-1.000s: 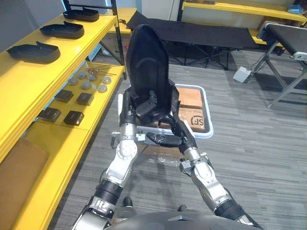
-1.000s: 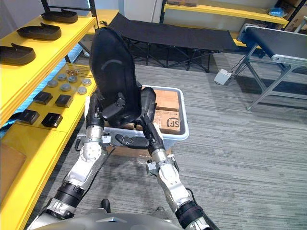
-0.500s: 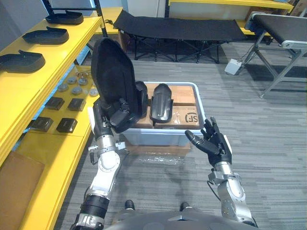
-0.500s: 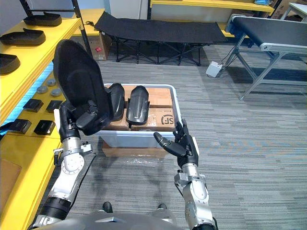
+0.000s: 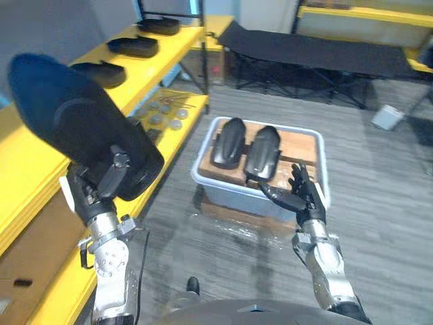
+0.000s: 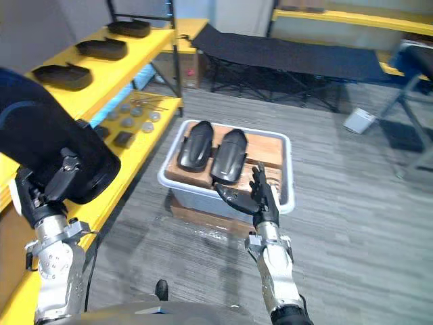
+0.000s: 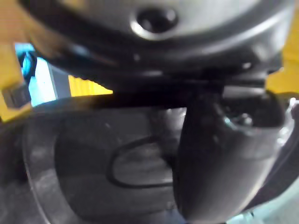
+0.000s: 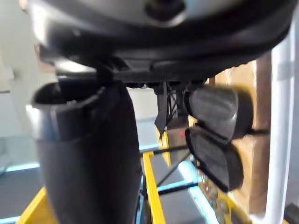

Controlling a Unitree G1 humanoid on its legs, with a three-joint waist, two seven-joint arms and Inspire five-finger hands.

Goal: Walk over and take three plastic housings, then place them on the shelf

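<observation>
My left hand point(image 5: 100, 191) is shut on a large black plastic housing point(image 5: 80, 128), held up at the left beside the yellow shelf point(image 5: 27, 166). Its dark inner face point(image 7: 117, 170) shows past the thumb point(image 7: 219, 158) in the left wrist view. My right hand point(image 6: 260, 198) stands open with straight fingers in front of a white bin point(image 6: 170, 184) and holds nothing. Two more black housings point(image 6: 196, 145) point(image 6: 229, 154) lie side by side on the cardboard in that bin, and appear as housings point(image 8: 217, 107) in the right wrist view. Three shallow black housings point(image 6: 62, 76) point(image 6: 101, 49) point(image 6: 132, 27) rest on the top shelf board.
Small round and square parts point(image 6: 125, 122) lie on the lower shelf board. A black folding cot point(image 6: 291, 57) stands behind the bin, with another yellow shelf point(image 6: 352, 17) beyond it. Grey floor point(image 6: 352, 203) lies to the right of the bin.
A second ago both hands held the housing above the bin; the right hand let go and stays open. The view has swung, and the left hand now holds the housing by the shelf.
</observation>
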